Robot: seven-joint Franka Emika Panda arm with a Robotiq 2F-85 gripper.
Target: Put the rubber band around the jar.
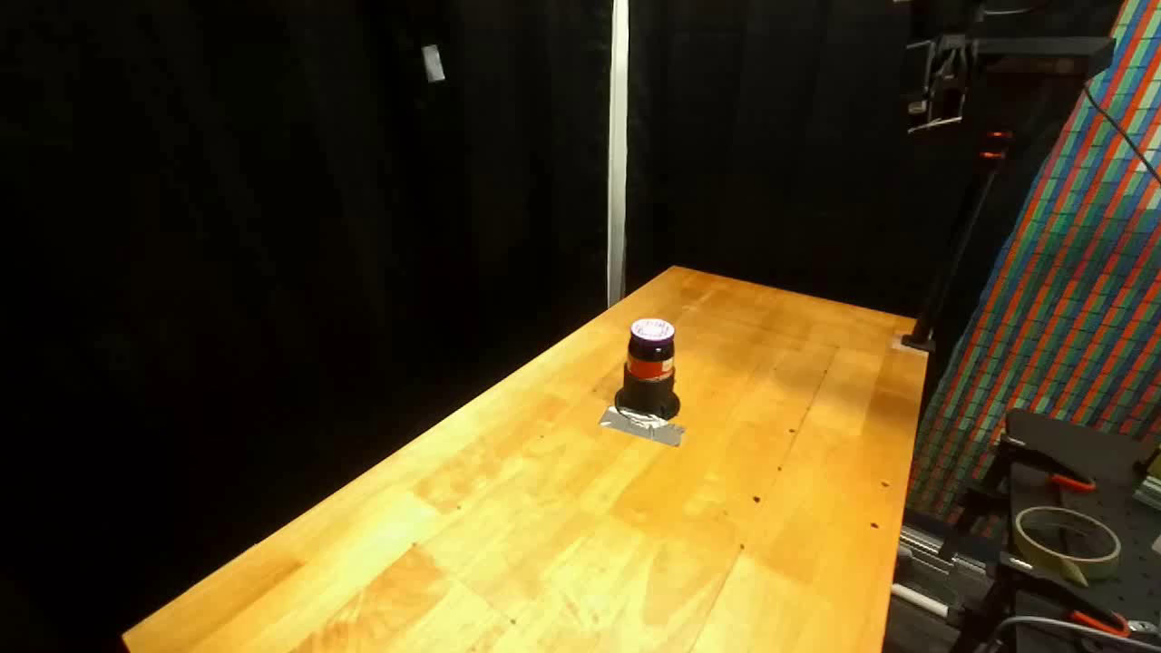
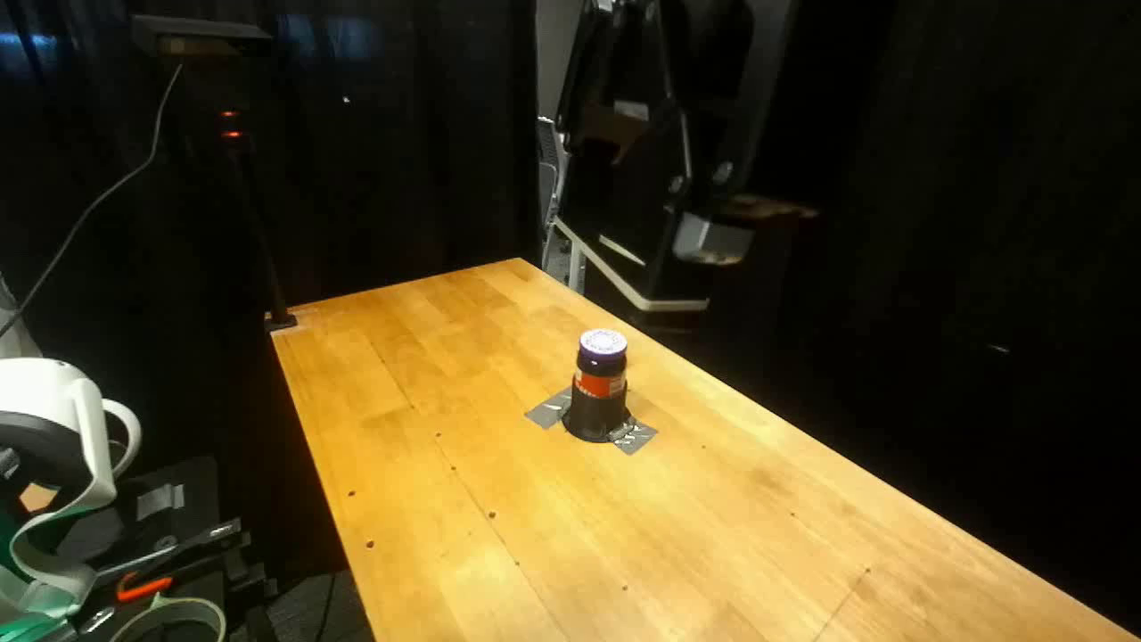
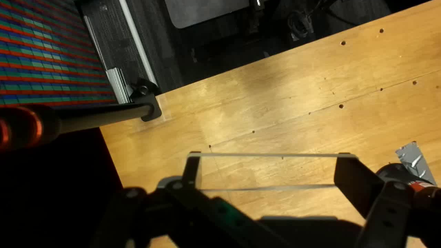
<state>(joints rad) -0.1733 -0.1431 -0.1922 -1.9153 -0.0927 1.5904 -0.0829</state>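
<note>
The jar is dark with a red-orange label and a pale purple-rimmed lid. It stands upright in a black round holder on the wooden table. The jar also shows in an exterior view. In the wrist view the jar is at the lower right, mostly hidden behind a finger. My gripper is open, with the pale rubber band stretched around both fingers. In an exterior view the gripper is high beyond the table's far right corner. It is dark and hard to make out in an exterior view.
Grey tape fixes the holder to the table. A black post with red lights is clamped at a table corner. A side cart with a tape roll stands beside the table. A striped sheet hangs behind it.
</note>
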